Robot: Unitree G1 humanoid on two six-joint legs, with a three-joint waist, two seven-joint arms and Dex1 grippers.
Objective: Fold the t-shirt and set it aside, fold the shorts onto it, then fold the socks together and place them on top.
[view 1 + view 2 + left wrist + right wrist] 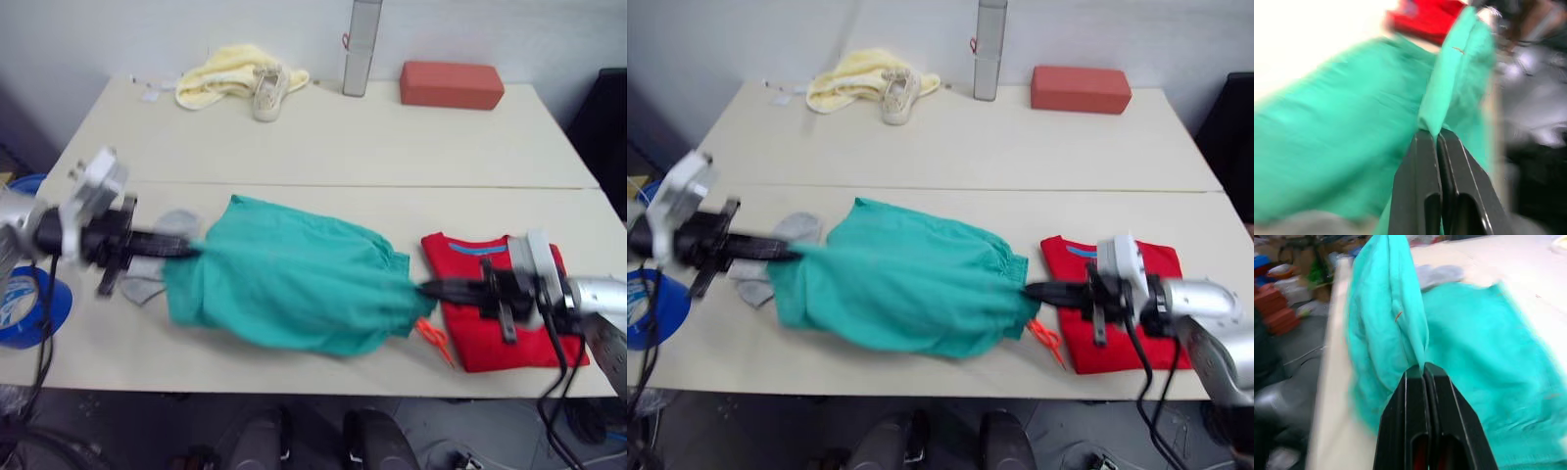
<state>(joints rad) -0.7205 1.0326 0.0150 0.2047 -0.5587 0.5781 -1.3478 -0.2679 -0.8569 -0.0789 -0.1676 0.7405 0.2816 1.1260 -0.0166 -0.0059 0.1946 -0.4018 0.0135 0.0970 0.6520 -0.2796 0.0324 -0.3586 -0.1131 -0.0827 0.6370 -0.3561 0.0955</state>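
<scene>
Above the table's (323,147) near half, the shorts (289,279) hang stretched between both grippers; left gripper (188,251) and right gripper (431,289) each pinch an end, fingers closed on the cloth. Shorts step underway, judging by the folded t-shirt (470,333) at right; next, lay them down folded on the table.

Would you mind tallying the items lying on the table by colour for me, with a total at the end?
Red: 2, the folded red cotton t-shirt and a red rectangular block
Teal-green: 1, the fabric shorts
Grey: 3, the light grey knit socks (a pair) and a tall grey bottle
Pale yellow: 1, a crumpled cloth
White: 1, a shoe
Blue: 1, a roll of tape
Total: 9
</scene>
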